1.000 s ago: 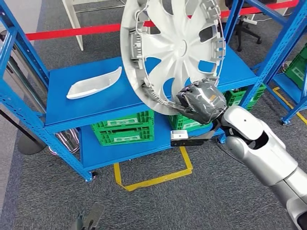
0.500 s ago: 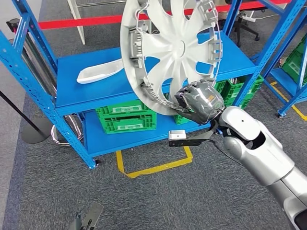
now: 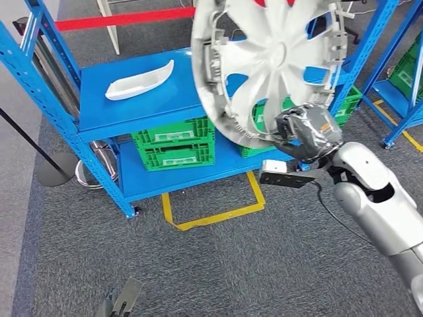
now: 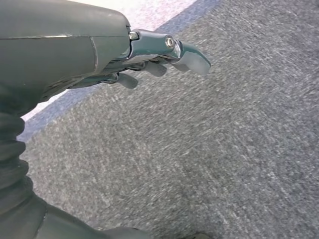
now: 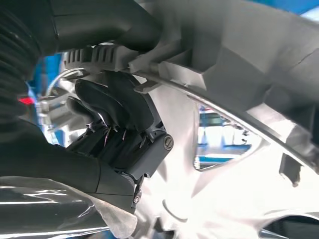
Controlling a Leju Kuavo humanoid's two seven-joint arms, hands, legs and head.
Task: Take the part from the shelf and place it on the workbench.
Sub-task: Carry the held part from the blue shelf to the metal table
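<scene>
Grey carpet floor (image 3: pixel 75 264), blue shelving (image 3: pixel 129 99), yellow floor tape (image 3: pixel 214 216).

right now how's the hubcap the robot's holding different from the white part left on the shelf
The hubcap is a large round disc with spokes and cutouts; the white part is smaller, long and boat-shaped. The hubcap is held up off the shelf, tilted, gripped at its rim by the right hand; the white part lies flat on the blue shelf, untouched. Both are pale, plastic-looking pieces.

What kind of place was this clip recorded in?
Probably a workshop or parts store set up for robot trials. Blue metal shelving holds green plastic crates and a white moulded car part; yellow tape marks the grey carpet. The right hand holds a silver plastic wheel cover.
</scene>
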